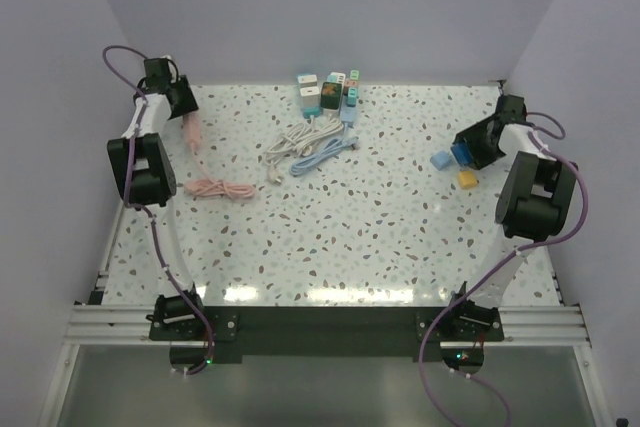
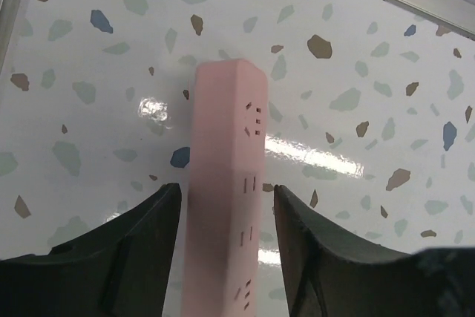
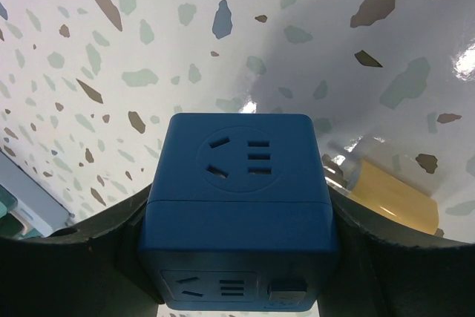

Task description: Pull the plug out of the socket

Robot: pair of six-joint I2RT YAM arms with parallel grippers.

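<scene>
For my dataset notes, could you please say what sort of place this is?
Probably a robot lab test cell: plain lilac walls box in a speckled tabletop, and a left arm and right arm stand bolted to a metal rail.

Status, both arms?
Left gripper open, straddling pink strip. Right gripper shut on blue cube. Yellow plug out, lying beside it. Nothing in the way.

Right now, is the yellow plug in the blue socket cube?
Out. The yellow plug lies beside the blue socket cube, its top socket empty.
</scene>
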